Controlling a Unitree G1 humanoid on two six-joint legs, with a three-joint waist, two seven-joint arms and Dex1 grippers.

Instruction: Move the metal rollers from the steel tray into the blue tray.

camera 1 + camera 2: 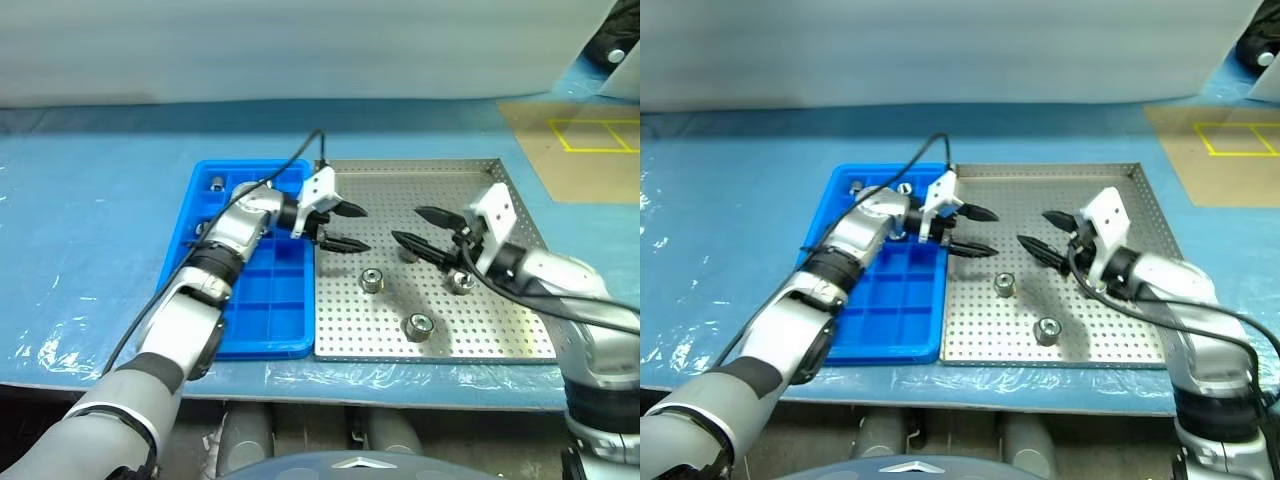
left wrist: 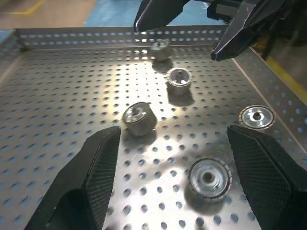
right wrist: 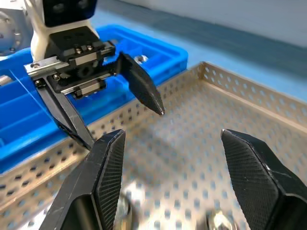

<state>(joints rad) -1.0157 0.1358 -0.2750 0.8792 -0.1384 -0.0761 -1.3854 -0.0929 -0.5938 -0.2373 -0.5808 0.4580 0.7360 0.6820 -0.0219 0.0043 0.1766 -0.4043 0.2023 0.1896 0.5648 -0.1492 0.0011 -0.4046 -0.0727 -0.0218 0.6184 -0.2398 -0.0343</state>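
The steel tray (image 1: 440, 185) lies right of centre, and the blue tray (image 1: 280, 300) lies against its left side. Several metal rollers rest on the perforated floor: one (image 1: 372, 281) mid-tray, one (image 1: 417, 325) near the front, and one (image 1: 462, 281) under my right arm. In the left wrist view, rollers (image 2: 139, 119) (image 2: 208, 178) lie scattered ahead. One roller (image 1: 216, 183) sits in a far compartment of the blue tray. My left gripper (image 1: 366, 229) hangs open and empty over the steel tray's left part, pointing right. Facing it, my right gripper (image 1: 405, 224) is open and empty.
A black cable (image 1: 290, 165) arches from my left arm over the blue tray. The pale blue table sheet (image 1: 90, 230) surrounds both trays. A tan board with yellow tape lines (image 1: 590, 140) lies at the back right. The table's front edge runs just below the trays.
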